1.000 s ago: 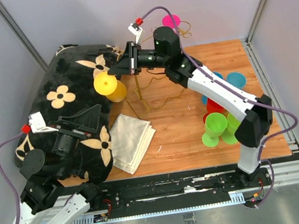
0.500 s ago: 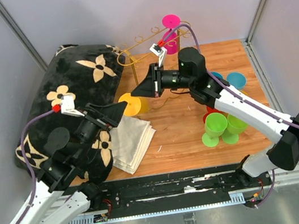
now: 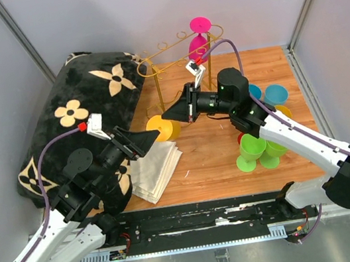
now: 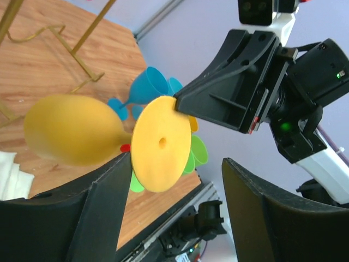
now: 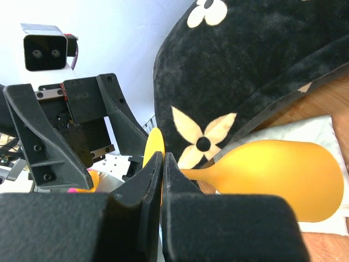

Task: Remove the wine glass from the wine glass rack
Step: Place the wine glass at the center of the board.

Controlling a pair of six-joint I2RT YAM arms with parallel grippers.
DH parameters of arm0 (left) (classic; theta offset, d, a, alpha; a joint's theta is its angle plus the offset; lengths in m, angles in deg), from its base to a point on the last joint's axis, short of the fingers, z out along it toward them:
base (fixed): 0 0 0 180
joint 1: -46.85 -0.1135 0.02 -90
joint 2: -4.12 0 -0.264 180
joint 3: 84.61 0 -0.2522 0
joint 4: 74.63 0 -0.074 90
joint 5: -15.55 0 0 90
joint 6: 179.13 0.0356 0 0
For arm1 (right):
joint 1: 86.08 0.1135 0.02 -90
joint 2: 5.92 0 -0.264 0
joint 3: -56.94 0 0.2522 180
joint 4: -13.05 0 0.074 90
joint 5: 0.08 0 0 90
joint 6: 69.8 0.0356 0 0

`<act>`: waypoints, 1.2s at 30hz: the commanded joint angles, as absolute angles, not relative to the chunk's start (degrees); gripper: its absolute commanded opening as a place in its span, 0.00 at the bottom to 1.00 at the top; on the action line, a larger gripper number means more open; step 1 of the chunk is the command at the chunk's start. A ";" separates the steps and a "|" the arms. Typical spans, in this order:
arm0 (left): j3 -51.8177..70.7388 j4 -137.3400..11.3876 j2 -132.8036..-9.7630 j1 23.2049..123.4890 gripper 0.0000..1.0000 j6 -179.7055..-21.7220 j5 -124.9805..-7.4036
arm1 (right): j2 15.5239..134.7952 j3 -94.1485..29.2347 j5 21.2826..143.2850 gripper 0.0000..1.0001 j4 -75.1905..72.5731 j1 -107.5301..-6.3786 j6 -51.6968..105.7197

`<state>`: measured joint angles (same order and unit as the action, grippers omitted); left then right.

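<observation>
Yellow plastic wine glass [image 3: 163, 127] is off the gold wire wine glass rack [image 3: 169, 54], lying sideways at centre of the top view, right gripper [image 5: 162, 158] clamped tight on its foot-disc rim. Left gripper [image 4: 175, 166] has its jaws spread wide around that disc, holding nothing. Judged light, stiff, slick: an edge pinch may pivot, the stem looks the safer hold

The wooden desk [image 3: 214, 165] carries a black flowered cushion [image 3: 82, 99] left of the left gripper [image 3: 149, 138] and a folded cloth [image 3: 154, 168] beneath it. The gold rack [image 3: 168, 52] stands behind the right gripper [image 3: 171, 113], with coloured glasses [image 3: 253, 147] to its right.
</observation>
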<state>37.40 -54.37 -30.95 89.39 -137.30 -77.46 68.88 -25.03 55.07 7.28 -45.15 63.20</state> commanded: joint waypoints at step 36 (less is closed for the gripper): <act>41.76 -67.63 -33.89 89.03 0.01 -126.44 -63.34 | 69.34 -28.33 31.53 0.31 7.27 -50.71 57.30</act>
<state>41.29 -63.20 -33.02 89.35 -128.62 -67.86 68.88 -26.12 36.93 7.36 -49.77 59.07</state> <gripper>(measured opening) 0.032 0.354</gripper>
